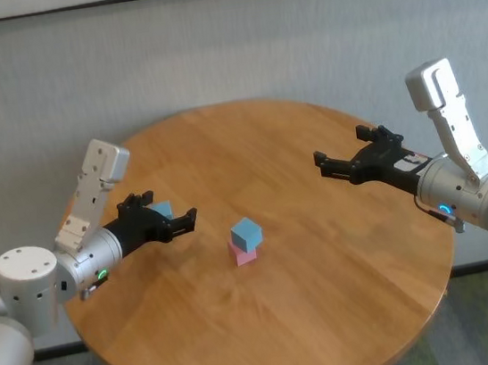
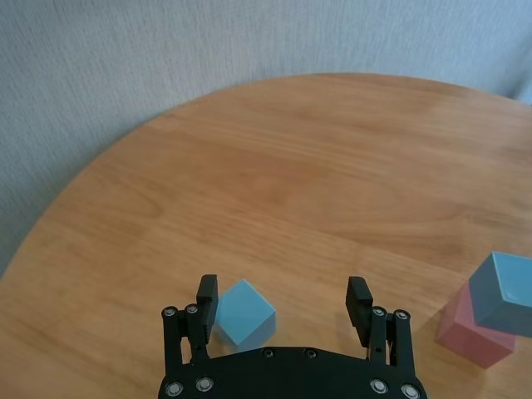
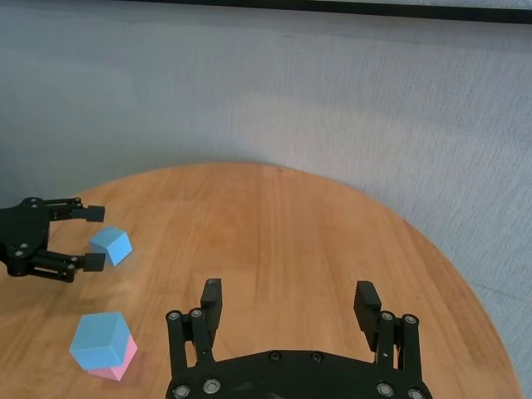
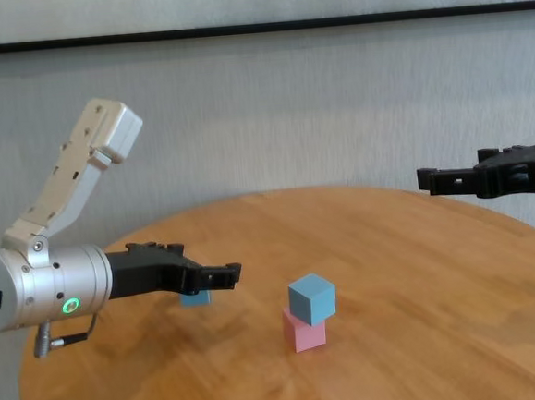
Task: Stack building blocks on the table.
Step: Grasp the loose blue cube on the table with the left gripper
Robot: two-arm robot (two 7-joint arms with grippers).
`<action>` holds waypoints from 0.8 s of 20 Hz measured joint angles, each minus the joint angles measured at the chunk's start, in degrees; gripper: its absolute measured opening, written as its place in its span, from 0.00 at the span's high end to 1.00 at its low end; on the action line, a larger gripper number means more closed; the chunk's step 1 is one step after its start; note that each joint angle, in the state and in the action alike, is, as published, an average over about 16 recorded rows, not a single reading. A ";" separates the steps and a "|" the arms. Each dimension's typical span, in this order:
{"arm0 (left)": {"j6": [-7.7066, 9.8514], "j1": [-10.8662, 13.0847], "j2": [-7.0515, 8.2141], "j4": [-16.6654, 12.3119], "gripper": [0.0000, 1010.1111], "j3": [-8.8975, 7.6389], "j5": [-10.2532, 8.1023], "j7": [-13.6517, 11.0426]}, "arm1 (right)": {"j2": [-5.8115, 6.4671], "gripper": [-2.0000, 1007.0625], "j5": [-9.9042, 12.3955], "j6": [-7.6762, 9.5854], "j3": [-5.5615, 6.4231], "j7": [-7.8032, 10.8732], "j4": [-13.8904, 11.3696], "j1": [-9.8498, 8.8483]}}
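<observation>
We see a round surface [image 1: 325, 253] of light brown wood-grain planks, smooth and matte, set before a pale textured wall [image 1: 235, 49]. Near its middle sits a small matte pink cube [image 1: 245, 252] with a light blue cube [image 1: 245, 233] of equal size resting on top of it, the upper one turned a little so its corners overhang the pink faces. Being cubes, they have no long axis; each lies flat on a face. A second light blue cube [image 2: 243, 313] lies alone on the surface toward our left, turned so that one vertical edge faces the left gripper [image 2: 283, 299]. That gripper hangs low over the surface with its black jaws spread wide, the cube lying just beside one jaw and not gripped. Our right gripper [image 1: 341, 157] is raised above the surface's right side, well apart from the cubes, its jaws also wide apart and holding nothing.
</observation>
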 joint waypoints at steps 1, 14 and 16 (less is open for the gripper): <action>0.01 -0.05 -0.08 0.21 0.01 -0.04 0.09 0.10 | 0.00 0.00 0.00 0.00 0.00 0.00 0.00 0.00; 0.92 -0.44 -0.66 2.04 0.01 -0.37 1.36 0.69 | 0.00 0.00 0.00 0.00 0.00 0.00 0.00 0.00; 0.91 -0.51 -0.74 2.34 0.01 -0.44 1.51 0.68 | 0.00 0.00 0.00 0.00 0.00 0.00 0.00 0.00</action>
